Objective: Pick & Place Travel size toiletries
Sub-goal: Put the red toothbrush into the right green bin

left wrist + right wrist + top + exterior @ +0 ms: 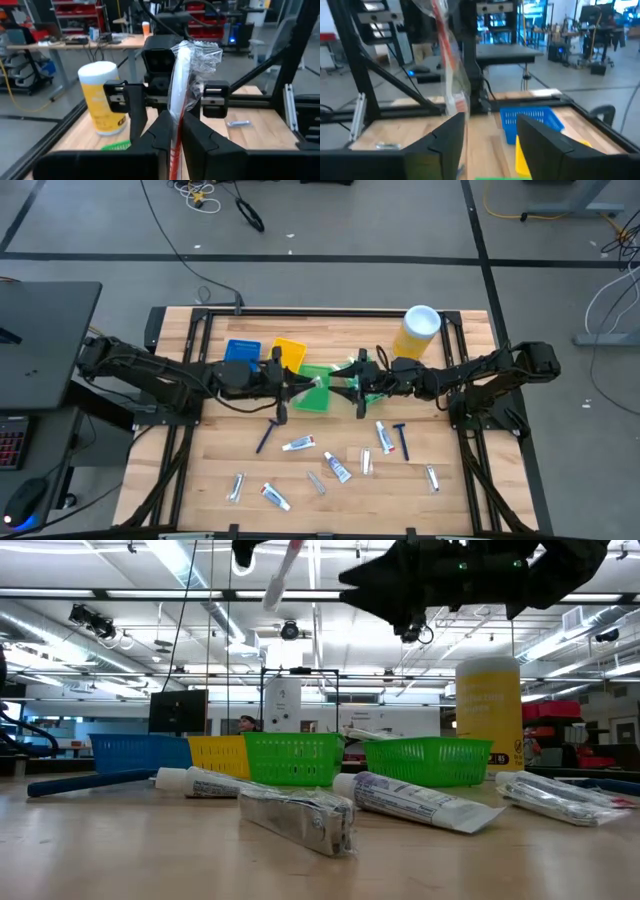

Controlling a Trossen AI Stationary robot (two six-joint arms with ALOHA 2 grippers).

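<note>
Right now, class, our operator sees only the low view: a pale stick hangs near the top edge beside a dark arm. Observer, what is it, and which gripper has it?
Observer: It is a wrapped toothbrush, white with red, in clear plastic. The left gripper is shut on it.
Operator: Is the right gripper on it too?
Observer: No. The right gripper is open and faces the toothbrush, with the brush beyond its fingers.
Operator: What lies under the handover?
Observer: From above, the toothbrush appears to hang over a green bin at mid-table.
</note>
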